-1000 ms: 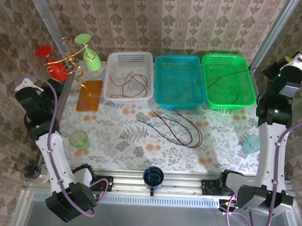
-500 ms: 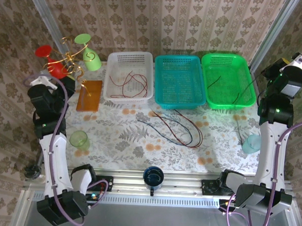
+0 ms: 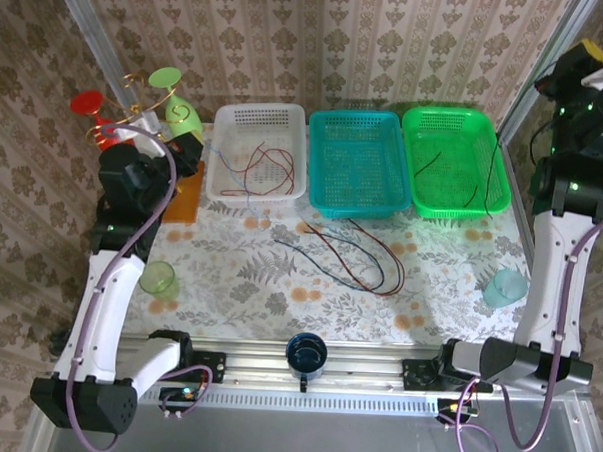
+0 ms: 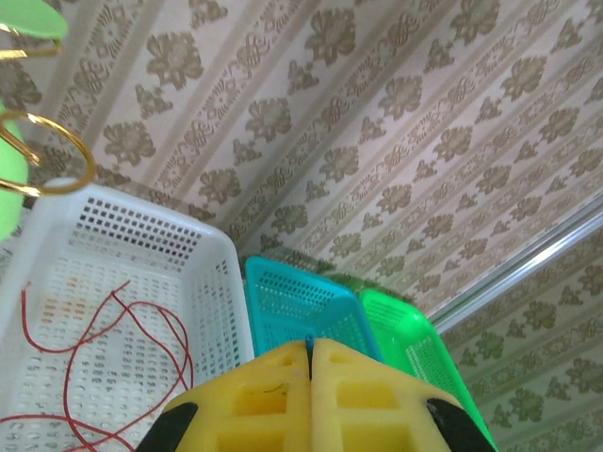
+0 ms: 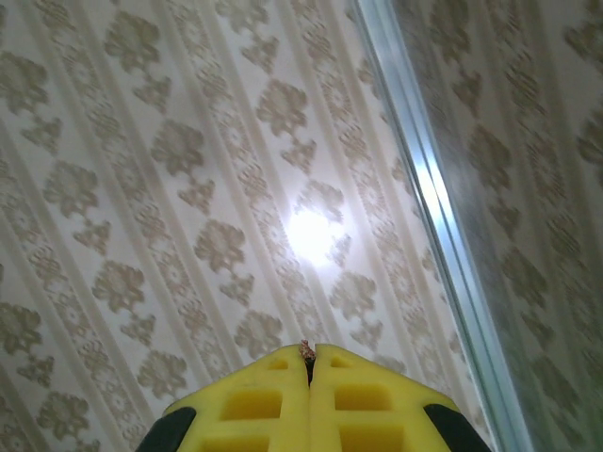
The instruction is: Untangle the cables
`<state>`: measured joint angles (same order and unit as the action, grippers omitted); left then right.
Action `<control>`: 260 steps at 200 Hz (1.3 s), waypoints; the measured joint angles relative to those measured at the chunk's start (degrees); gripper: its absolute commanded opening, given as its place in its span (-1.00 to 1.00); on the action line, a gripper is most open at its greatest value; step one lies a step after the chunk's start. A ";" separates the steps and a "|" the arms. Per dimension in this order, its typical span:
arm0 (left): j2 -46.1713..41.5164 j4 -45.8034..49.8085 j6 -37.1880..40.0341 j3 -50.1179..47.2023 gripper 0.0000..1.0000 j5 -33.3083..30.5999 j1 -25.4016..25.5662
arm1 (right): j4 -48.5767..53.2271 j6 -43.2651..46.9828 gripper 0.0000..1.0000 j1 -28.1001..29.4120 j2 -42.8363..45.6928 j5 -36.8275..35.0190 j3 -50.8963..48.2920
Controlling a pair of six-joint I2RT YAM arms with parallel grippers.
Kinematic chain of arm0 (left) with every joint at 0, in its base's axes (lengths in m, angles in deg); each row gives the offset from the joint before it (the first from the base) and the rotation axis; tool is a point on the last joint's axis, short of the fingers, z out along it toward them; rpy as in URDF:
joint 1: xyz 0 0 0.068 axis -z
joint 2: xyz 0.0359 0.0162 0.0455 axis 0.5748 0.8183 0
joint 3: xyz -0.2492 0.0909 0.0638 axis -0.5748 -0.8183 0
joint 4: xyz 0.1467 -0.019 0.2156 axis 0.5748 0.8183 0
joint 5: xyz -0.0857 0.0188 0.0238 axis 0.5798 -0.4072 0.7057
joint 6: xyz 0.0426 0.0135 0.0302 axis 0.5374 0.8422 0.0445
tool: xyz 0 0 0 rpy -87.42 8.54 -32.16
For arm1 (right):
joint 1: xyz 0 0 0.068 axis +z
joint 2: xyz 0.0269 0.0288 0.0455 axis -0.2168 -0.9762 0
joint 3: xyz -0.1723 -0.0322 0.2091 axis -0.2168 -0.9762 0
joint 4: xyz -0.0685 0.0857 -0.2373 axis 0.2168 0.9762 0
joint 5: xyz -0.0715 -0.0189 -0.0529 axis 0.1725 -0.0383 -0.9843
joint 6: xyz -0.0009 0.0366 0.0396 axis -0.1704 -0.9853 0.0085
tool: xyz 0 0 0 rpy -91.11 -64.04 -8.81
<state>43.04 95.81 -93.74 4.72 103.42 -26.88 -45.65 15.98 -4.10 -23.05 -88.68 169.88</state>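
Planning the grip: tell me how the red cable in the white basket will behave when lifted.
The red cable is probably floppy: it lies in loose loops. Being so thin, it is likely very light. It might snag on the white basket's holes when dragged.

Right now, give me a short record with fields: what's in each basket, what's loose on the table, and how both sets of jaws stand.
white basket: red cable lying inside
teal basket: no cable that I can make out
green basket: black cable inside
table centre: loose cables, red and blue, in overlapping loops
left jaws: shut, pointing toward the white basket
right jaws: shut, high up, facing the wallpapered wall
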 measured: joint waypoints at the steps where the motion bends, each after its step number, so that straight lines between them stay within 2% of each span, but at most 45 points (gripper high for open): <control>1: 0.11 0.00 0.00 0.00 -1.00 0.00 0.15 | -0.07 0.07 -1.00 0.02 -0.15 0.02 0.15; 58: 1.64 -1.79 0.02 -0.09 -1.00 -2.12 5.03 | -11.21 1.62 -1.00 0.35 -13.27 -0.26 13.31; 107: 1.38 -1.27 1.14 -0.28 -1.00 -3.76 5.27 | -11.15 5.14 -1.00 0.37 -25.94 -1.60 32.06; 131: 1.20 -1.18 1.92 -0.28 -1.00 -3.82 5.20 | -10.69 5.22 -1.00 0.55 -27.04 -1.73 33.66; 146: 1.09 -0.96 2.43 -0.28 -1.00 -3.82 5.20 | -11.54 6.69 -1.00 1.36 -25.35 -2.05 29.03; 176: 0.87 0.37 2.75 -0.22 -1.00 -3.76 5.20 | -16.57 14.05 -1.00 5.68 -19.80 -4.28 9.33; 211: 1.42 2.34 2.84 2.21 -1.00 -3.08 5.20 | -18.23 16.20 -1.00 8.07 -18.49 -7.37 -9.35; 238: 1.62 2.64 2.86 4.81 -1.00 -2.45 5.20 | -16.70 17.09 -1.00 9.22 -18.49 -11.89 -16.85; 260: 1.62 2.78 2.86 5.60 -1.00 -2.14 5.22 | -14.10 15.63 -1.00 10.40 -18.53 -15.54 -19.21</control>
<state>44.66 98.58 -90.88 10.31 101.28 -21.65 -59.75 31.61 6.30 -41.58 -104.22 150.67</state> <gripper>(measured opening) 0.054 0.066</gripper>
